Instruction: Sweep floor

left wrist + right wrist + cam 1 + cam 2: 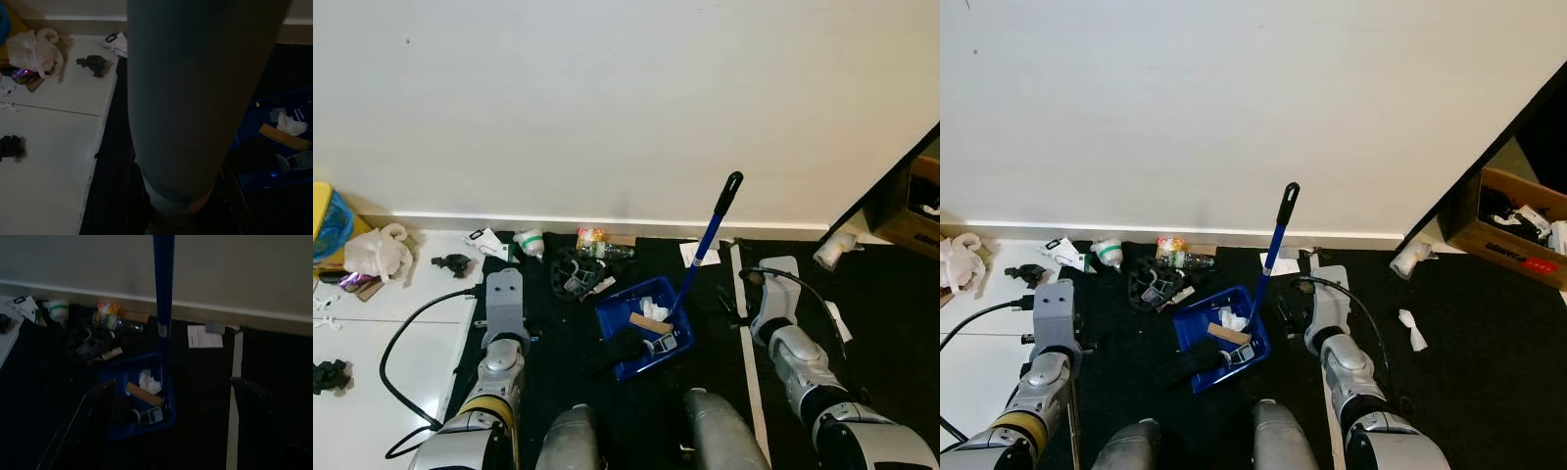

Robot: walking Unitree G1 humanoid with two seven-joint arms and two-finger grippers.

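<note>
Blue dustpan [644, 338] on the black floor mat.
It holds crumpled paper [654, 310], a wood piece [650, 323]; right end effector [171, 431] spread wide, empty; left's opening cannot be told.

The dustpan [644, 338] looks like glossy blue plastic, holding crumpled white paper [653, 311] and perhaps a wooden block [649, 323]; the mat [901, 323] is matt black.

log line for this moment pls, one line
task: sweep floor | blue dustpan on black mat, holds scraps, handle upright | litter pile by wall | right tool open, off handle | left arm idle
</note>
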